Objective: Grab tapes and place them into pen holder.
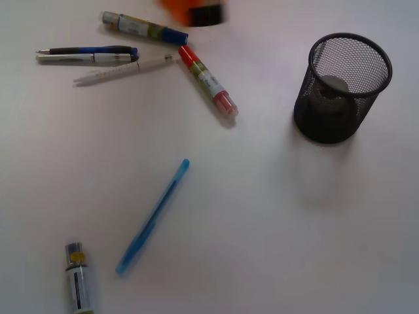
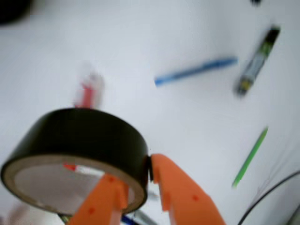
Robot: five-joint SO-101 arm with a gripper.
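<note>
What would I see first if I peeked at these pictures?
A big black tape roll fills the wrist view, pinched in the orange gripper's jaws. In the front view, a black mesh pen holder stands at the right, with something pale inside, and a blue pen lies mid-table.

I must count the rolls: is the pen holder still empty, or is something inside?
Not empty. Through the pen holder's mesh, a roll with a pale top lies at the bottom.
</note>
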